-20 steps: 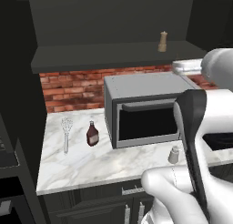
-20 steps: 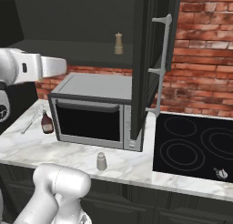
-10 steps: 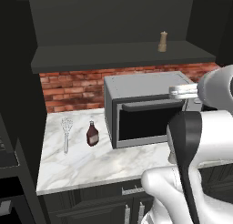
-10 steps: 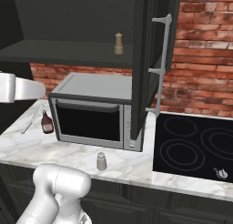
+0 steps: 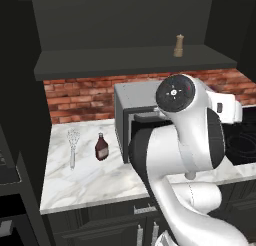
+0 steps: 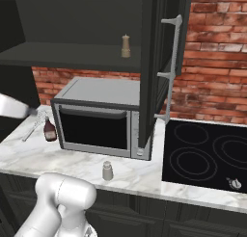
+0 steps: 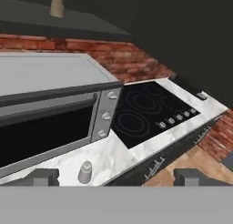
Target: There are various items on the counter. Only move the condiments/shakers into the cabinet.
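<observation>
In the hand view my gripper is open, its fingertips wide apart with nothing held. The pale grey shaker stands well below on the counter, in front of the microwave, a little left of the gripper's middle. It also shows at the counter's front edge. The tan pepper mill stands upright on the cabinet shelf. The dark red-brown bottle stands left of the microwave, beside the wire whisk.
A grey microwave sits mid-counter. The black stovetop lies to its right. An open dark cabinet door with a long handle hangs over the microwave's right end. Brick wall runs behind.
The arm has swung down and across in front of the microwave in the left base view, and its white link has dropped toward the left edge in the right base view. No item moved.
</observation>
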{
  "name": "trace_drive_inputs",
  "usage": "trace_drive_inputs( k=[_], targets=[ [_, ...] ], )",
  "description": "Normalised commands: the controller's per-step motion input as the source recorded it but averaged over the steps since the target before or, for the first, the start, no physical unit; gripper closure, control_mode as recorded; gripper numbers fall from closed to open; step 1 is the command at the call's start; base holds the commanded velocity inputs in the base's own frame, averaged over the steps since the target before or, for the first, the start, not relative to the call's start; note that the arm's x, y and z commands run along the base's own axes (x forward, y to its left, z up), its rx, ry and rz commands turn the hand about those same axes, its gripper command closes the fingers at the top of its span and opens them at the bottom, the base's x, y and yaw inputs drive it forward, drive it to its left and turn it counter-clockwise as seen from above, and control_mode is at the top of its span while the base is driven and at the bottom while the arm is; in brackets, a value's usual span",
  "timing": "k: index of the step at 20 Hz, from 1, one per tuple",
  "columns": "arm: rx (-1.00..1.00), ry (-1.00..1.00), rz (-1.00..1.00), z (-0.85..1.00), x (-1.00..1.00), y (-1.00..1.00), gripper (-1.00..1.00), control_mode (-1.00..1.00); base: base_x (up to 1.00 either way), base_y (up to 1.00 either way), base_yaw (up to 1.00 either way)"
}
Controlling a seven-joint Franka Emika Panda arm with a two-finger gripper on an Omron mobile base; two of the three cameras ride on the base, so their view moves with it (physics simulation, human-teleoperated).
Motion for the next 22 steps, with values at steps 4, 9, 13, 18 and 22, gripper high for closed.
trace_drive_inputs(
  k=[4, 9, 13, 18, 22],
  targets=[
    [0.03, 0.12, -0.31, -0.36, 0.28, 0.02, -1.00, -1.00, 0.00, 0.00, 0.00],
    [0.08, 0.01, -0.24, -0.40, 0.24, 0.00, -1.00, -1.00, 0.00, 0.00, 0.00],
    [0.10, -0.14, -0.17, -0.49, 0.00, -0.05, -1.00, -1.00, 0.00, 0.00, 0.00],
    [0.02, -0.11, -0.13, -0.43, 0.13, -0.05, -1.00, -1.00, 0.00, 0.00, 0.00],
    [0.00, -0.06, -0.13, -0.36, 0.32, 0.00, -1.00, -1.00, 0.00, 0.00, 0.00]
  ],
)
